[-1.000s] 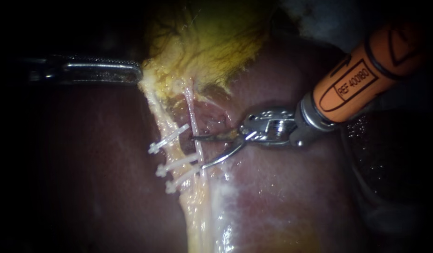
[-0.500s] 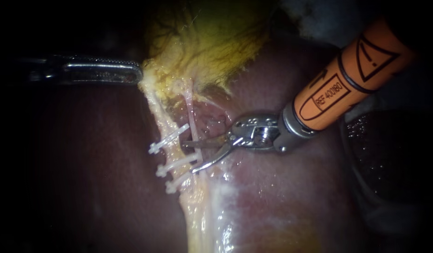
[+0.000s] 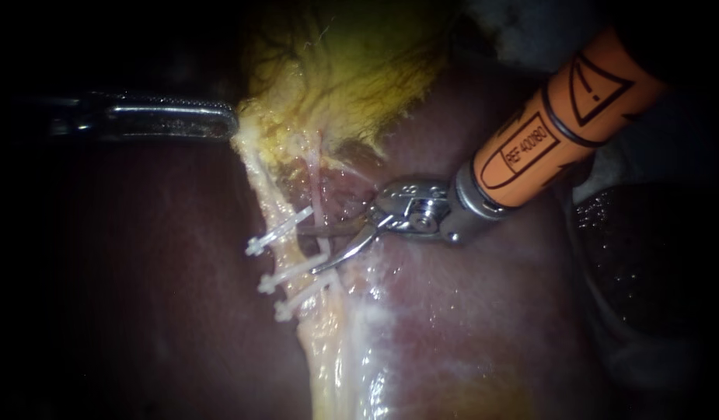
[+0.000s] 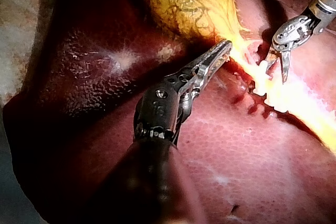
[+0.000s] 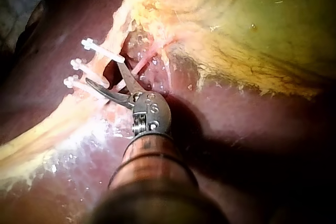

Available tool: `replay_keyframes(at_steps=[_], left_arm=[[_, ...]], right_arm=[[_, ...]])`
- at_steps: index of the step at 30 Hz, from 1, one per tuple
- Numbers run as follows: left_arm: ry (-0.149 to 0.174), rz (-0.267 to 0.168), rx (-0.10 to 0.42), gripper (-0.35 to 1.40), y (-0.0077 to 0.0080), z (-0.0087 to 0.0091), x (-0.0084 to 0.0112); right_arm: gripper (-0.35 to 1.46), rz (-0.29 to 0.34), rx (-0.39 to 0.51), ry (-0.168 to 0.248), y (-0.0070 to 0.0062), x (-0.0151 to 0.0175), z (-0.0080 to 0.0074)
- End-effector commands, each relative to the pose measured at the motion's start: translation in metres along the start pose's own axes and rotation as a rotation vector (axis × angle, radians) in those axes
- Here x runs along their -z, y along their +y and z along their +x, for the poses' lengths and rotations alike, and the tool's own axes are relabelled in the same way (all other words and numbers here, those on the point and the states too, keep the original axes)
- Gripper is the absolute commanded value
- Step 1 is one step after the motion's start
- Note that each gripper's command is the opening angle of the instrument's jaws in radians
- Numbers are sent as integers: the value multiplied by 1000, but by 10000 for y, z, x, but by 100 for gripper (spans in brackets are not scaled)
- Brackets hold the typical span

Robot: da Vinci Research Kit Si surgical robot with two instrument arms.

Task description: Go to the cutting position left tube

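My right instrument (image 3: pixel 308 250), with an orange shaft, comes in from the upper right, its two thin blades open. The blades reach in at the clipped left tube (image 3: pixel 275 204), a yellowish strand running down from the gallbladder (image 3: pixel 336 70). Three white clips (image 3: pixel 280 229) cross that strand; the upper blade lies just below the top clip, the lower blade tip near the middle clip (image 3: pixel 293 274). A thin pale tube (image 3: pixel 319 183) crosses the upper blade. My left instrument (image 3: pixel 228 123) is shut on the gallbladder's edge. The right wrist view shows the open blades (image 5: pixel 104 73) beside the clips (image 5: pixel 97 50).
Dark red liver (image 3: pixel 468 311) surrounds the site. A pale glistening band of tissue (image 3: pixel 336 358) runs down below the clips. In the left wrist view my left instrument (image 4: pixel 224 48) holds yellow tissue, and my right instrument (image 4: pixel 277 72) is beyond it.
My right instrument has moved left, bringing its open blades up to the clipped tube between the clips. The left instrument has held still.
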Motion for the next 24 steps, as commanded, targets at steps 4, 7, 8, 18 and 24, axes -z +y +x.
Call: replay_keyframes(at_steps=[4, 7, 8, 18, 24], left_arm=[[0, 0, 0, -35, 0, 0, 0], [0, 0, 0, -35, 0, 0, 0], [0, 0, 0, -35, 0, 0, 0], [0, 0, -1, -35, 1, 1, -1], [0, 0, -1, -35, 1, 1, -1]], right_arm=[[127, 34, -16, 8, 2, -8, 6], [127, 53, -17, 23, 3, -15, 10], [127, 56, -22, 24, 3, -18, 11], [127, 127, -37, 38, -4, -48, 20], [127, 170, -48, 68, -8, -61, 25]])
